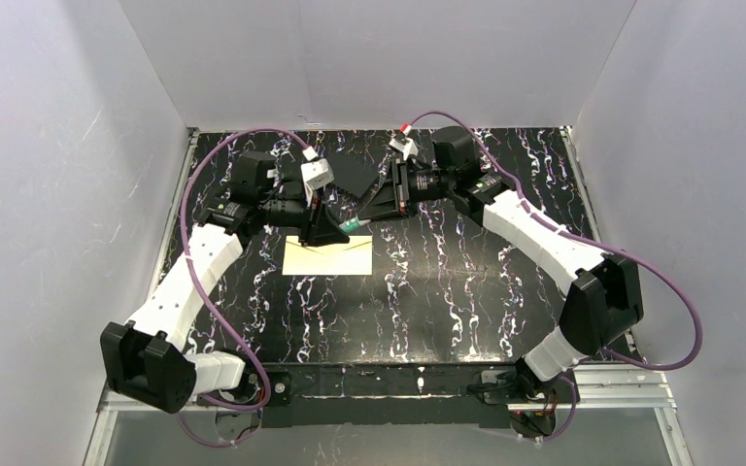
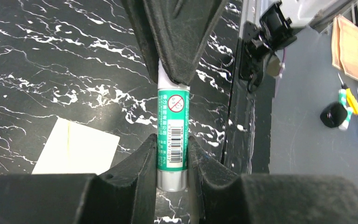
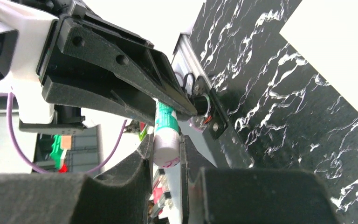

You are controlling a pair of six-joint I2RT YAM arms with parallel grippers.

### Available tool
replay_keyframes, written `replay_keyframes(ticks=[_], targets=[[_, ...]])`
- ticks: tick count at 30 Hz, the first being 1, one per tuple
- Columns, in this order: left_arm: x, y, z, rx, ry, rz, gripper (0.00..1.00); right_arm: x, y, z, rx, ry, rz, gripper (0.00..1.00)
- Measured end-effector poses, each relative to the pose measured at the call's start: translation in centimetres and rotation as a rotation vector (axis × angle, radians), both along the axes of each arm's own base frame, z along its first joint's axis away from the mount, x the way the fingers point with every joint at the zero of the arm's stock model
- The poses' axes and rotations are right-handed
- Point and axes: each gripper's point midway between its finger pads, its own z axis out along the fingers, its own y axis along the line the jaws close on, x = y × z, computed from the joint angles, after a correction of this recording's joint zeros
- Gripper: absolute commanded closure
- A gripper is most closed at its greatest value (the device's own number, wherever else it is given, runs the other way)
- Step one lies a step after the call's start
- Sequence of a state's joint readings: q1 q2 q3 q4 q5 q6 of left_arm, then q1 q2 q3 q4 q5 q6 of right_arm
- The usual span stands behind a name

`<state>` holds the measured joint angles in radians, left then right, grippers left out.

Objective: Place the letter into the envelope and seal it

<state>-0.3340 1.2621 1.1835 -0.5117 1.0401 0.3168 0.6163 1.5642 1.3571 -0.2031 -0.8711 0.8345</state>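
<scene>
Glue stick point(image 2: 173, 126) held in mid-air between 2 arms. Your left fingers point(image 2: 142, 158) clamp its green barrel, and your right fingers point(image 3: 191, 156) clamp the opposite white end, probably to uncap it. The envelope point(image 1: 327, 257) lies flat on the surface point(image 1: 466, 282) just below, within reach for gluing. No separate letter shows; presumably it is inside.

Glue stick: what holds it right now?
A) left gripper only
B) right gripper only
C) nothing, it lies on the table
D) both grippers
D: the left gripper clamps the glue stick at one end and the right gripper clamps the other, as both wrist views show.
</scene>
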Motion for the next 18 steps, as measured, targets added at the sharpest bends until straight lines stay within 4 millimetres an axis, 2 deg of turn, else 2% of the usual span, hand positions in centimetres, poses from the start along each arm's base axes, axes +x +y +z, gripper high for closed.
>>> replay_keyframes(ticks=[8,13,18], targets=[[1.5,-0.1,-0.5,-0.036,0.029,0.098,1.0,1.6,0.9,-0.4,0.025,-0.034,-0.094,0.99],[3.5,-0.4,-0.2,-0.032,0.064,0.129,1.0,4.1,1.2,0.2,0.035,-0.113,-0.2,0.99],[5.3,-0.7,-0.5,-0.026,0.12,0.197,1.0,6.0,1.4,-0.4,0.016,-0.169,-0.277,0.99]])
